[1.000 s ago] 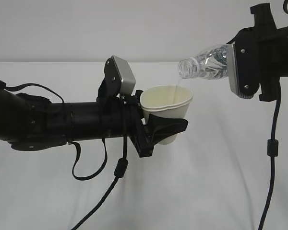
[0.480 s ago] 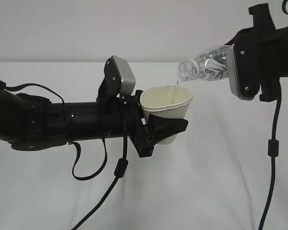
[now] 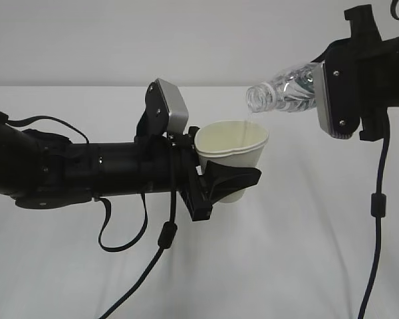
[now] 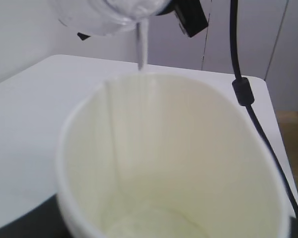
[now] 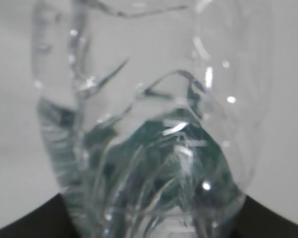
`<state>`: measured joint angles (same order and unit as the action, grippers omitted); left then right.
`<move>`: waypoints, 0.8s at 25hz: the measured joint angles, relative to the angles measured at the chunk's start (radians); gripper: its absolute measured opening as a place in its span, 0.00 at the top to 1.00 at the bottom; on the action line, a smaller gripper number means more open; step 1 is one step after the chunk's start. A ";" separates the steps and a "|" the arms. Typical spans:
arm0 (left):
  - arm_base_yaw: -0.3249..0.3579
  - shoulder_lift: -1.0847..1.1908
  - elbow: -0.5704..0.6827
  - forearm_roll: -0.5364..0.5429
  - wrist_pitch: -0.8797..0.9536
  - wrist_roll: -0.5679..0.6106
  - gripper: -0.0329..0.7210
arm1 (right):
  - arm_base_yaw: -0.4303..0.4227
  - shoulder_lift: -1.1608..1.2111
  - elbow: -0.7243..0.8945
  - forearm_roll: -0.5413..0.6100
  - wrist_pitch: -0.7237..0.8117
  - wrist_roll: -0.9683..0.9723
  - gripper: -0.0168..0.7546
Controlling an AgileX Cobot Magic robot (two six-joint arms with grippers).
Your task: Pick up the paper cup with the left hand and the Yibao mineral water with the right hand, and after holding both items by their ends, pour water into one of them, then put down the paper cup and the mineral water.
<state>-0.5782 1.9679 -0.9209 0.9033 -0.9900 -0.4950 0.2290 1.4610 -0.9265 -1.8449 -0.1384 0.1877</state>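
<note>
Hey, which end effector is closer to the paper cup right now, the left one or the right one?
Left. The left end effector is clamped around the paper cup, holding it off the table. The right end effector is up and to the cup's right, tipping the Yibao mineral water over its rim.

**The table I'm working over**

Just a plain white table (image 3: 299,259), matte, no pattern or marks that I can make out. In the outside view it fills the frame side to side, and its far edge runs straight across against a pale grey wall (image 3: 186,40). From my left wrist I can see a rounded corner off to the right, with a strip of brownish floor (image 4: 294,129) past it. My two black cables (image 3: 130,292) hang down toward the top, but they run out of frame, so I can't tell whether they touch it.
</note>
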 joint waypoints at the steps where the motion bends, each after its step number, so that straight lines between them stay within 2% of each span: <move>1: 0.000 0.000 0.000 0.000 0.000 0.000 0.43 | 0.000 0.000 -0.002 0.000 -0.002 0.000 0.51; 20: 0.000 0.000 0.000 0.004 0.000 0.000 0.43 | 0.000 0.000 -0.010 0.000 -0.007 -0.001 0.51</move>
<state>-0.5782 1.9679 -0.9209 0.9078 -0.9900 -0.4950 0.2290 1.4610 -0.9367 -1.8449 -0.1452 0.1863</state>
